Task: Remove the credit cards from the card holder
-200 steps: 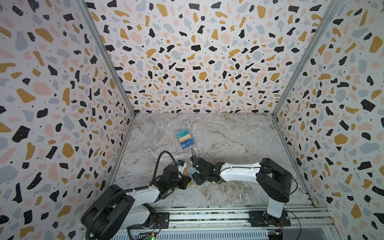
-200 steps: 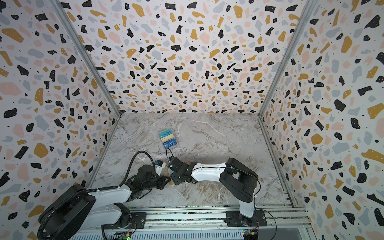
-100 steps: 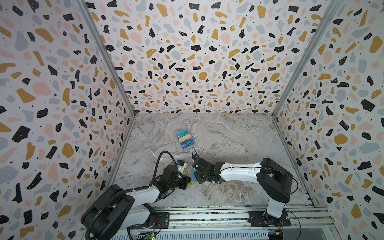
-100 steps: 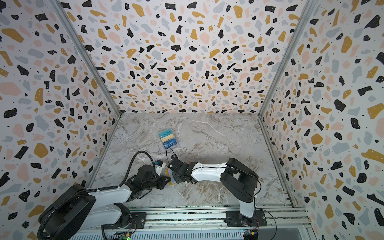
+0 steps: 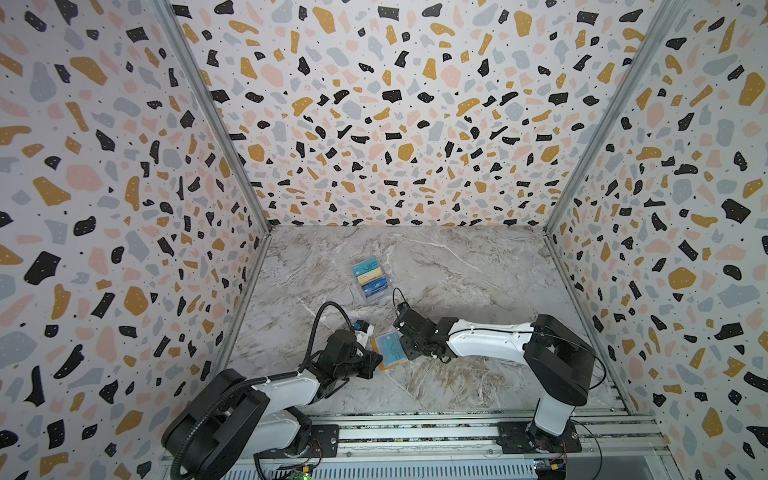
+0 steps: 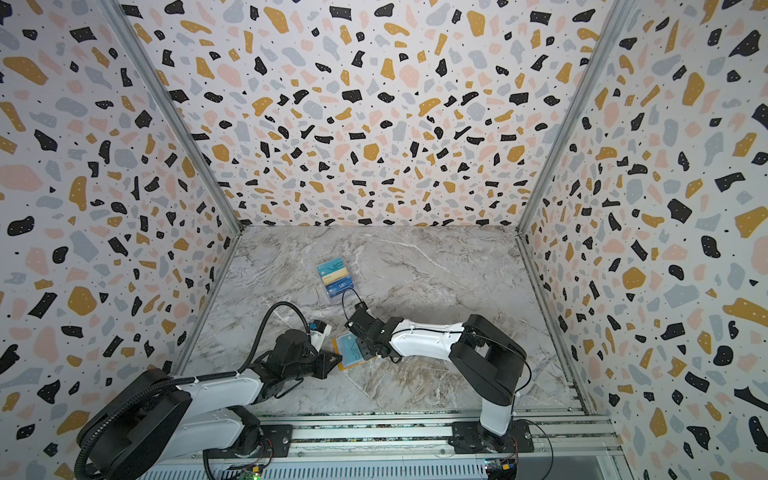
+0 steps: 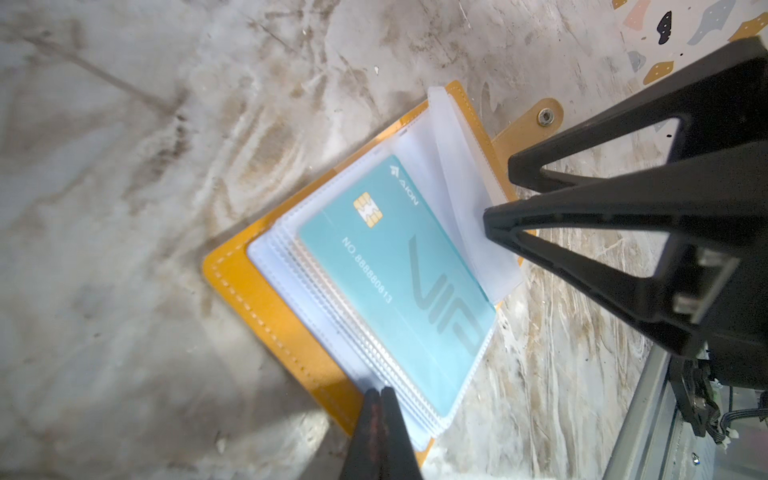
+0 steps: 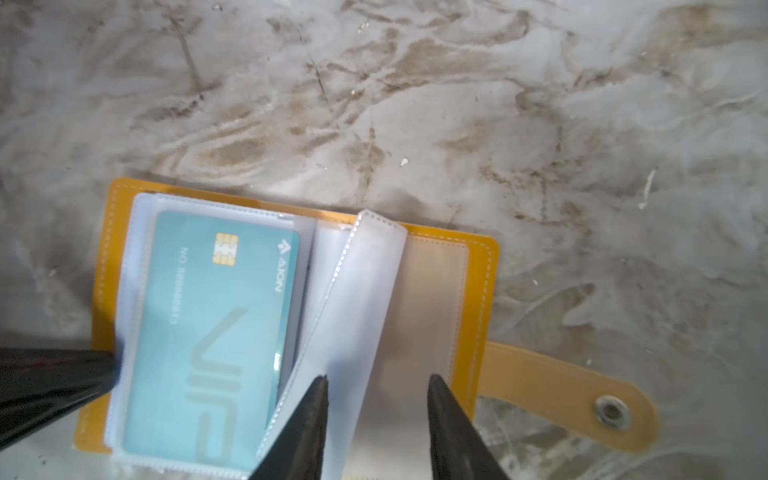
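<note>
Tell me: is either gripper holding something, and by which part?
Right gripper: open astride a loose sleeve of the card holder, holding nothing. Left gripper: shut at the sleeves' corner; pinching or pressing, I cannot tell.

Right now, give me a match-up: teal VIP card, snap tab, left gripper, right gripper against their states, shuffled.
Things:
1. teal VIP card
2. snap tab
3. left gripper
4. right gripper

States:
A. open, jaws astride a lifted clear sleeve
B. shut, at the edge of the card holder
C. unsnapped, lying flat on the table
D. tucked in a sleeve, chip showing

Pairs: 1-D, 2-C, 3-B, 4-A
</note>
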Tool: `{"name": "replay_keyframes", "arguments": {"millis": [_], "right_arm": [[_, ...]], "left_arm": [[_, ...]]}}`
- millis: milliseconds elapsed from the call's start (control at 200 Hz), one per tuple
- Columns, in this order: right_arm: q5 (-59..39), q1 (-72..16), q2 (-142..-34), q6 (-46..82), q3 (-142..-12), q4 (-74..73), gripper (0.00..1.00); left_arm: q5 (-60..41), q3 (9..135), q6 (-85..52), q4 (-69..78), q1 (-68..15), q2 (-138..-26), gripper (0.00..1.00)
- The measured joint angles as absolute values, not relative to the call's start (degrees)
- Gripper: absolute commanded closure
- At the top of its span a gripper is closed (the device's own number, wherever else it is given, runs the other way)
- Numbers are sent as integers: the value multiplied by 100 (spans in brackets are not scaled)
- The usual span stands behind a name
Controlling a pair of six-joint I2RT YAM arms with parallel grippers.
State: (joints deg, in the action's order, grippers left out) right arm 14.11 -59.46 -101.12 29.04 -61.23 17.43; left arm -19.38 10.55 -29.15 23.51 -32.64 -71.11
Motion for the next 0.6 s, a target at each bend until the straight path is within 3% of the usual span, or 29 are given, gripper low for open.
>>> {"name": "replay_keyframes", "arguments": {"millis": [601], "right_arm": [[1841,-5782,-9574,3028,-6139,2532,63]], "left_arm": [[-1929,1055,-2917,2351,-3267,-7111,100]]}}
